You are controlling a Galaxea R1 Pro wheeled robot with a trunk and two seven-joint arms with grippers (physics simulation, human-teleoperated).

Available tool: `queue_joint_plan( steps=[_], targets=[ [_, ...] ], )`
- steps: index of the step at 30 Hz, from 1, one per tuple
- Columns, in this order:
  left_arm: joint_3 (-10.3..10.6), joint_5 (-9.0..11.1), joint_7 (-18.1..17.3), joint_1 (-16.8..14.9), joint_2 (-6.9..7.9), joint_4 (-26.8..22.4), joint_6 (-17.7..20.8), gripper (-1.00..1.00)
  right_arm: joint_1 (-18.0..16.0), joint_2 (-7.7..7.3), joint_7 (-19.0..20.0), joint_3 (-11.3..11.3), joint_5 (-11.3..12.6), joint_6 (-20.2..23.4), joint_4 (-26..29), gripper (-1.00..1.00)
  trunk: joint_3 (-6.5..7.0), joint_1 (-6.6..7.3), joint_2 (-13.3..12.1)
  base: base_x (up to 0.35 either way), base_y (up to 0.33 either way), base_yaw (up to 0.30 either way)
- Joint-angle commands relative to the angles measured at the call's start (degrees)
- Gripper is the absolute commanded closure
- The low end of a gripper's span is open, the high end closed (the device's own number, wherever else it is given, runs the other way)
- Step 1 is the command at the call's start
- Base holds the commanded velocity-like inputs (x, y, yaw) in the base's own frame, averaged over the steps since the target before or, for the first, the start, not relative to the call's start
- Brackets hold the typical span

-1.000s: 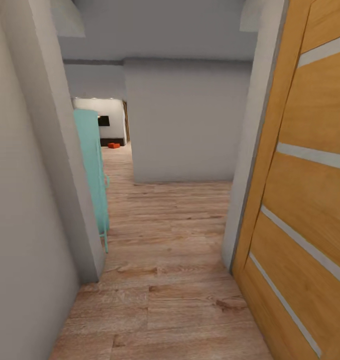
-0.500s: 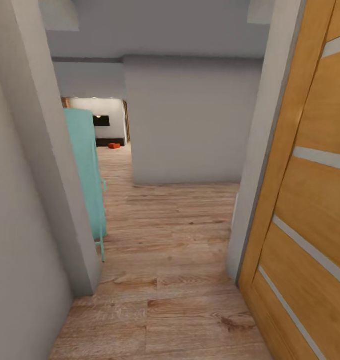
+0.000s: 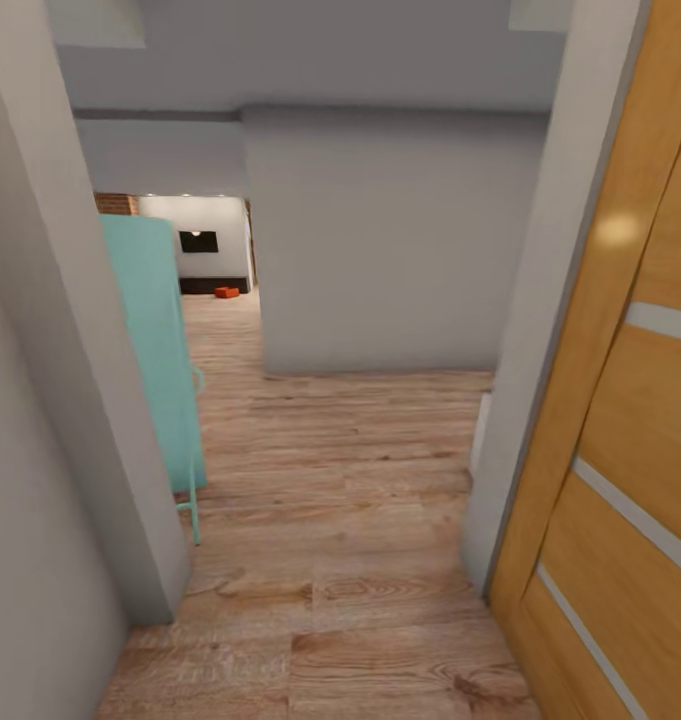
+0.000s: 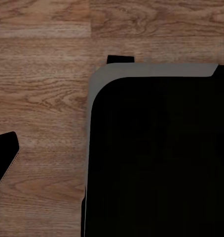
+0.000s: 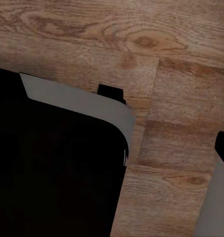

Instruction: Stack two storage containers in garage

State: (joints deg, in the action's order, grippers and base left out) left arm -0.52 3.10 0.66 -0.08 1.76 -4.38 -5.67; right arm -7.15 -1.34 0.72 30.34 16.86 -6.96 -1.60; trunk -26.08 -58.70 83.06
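Note:
Far down the hallway, one of the storage containers (image 3: 226, 292) shows as a small orange-red bin on the light wood plank floor (image 3: 340, 480). It lies in the living room, just in front of a long dark low cabinet (image 3: 214, 285) under a wall TV (image 3: 198, 241). Both wrist views look down on wood planks and the black, grey-rimmed robot base (image 4: 156, 158) (image 5: 53, 163).
I stand in a doorway. A grey wall edge (image 3: 90, 400) is close on the left and an open wood-plank door (image 3: 620, 420) close on the right. A teal panel on thin legs (image 3: 155, 350) narrows the left side. A grey wall block (image 3: 380, 240) fills the middle ahead, and the passage runs left of it.
The whole view has moved forward a little in the doorway. The door and left wall edge loom larger, and a strip of brick now shows beside the teal panel.

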Motion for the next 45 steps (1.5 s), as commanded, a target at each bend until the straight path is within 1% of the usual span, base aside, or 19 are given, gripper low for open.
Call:
queue_joint_plan(
  steps=[1, 24, 34, 45],
  targets=[
    [-0.01, 0.32, 0.04, -0.01, 0.01, -0.01, -0.13, -1.00, -0.06, 0.03, 0.08, 0.48, 0.54, -0.33, -0.16, -1.00, -0.05, -0.03, 0.02, 0.321, 0.000, 0.000],
    [-0.01, 0.32, 0.04, -0.01, 0.00, -0.01, -0.13, -1.00, -0.06, 0.08, 0.08, 0.46, 0.56, -0.29, -0.16, -1.00, -0.05, -0.03, 0.02, 0.321, 0.000, 0.002],
    [-0.01, 0.32, 0.04, -0.01, 0.00, -0.01, -0.13, -1.00, -0.06, 0.11, 0.08, 0.44, 0.54, -0.33, -0.16, -1.00, -0.05, -0.03, 0.02, 0.321, 0.000, 0.207],
    [-0.01, 0.32, 0.04, -0.01, 0.00, -0.01, -0.13, -1.00, -0.06, 0.11, 0.08, 0.45, 0.40, -0.33, -0.17, -1.00, -0.05, -0.03, 0.02, 0.321, 0.000, 0.023]
  ],
)
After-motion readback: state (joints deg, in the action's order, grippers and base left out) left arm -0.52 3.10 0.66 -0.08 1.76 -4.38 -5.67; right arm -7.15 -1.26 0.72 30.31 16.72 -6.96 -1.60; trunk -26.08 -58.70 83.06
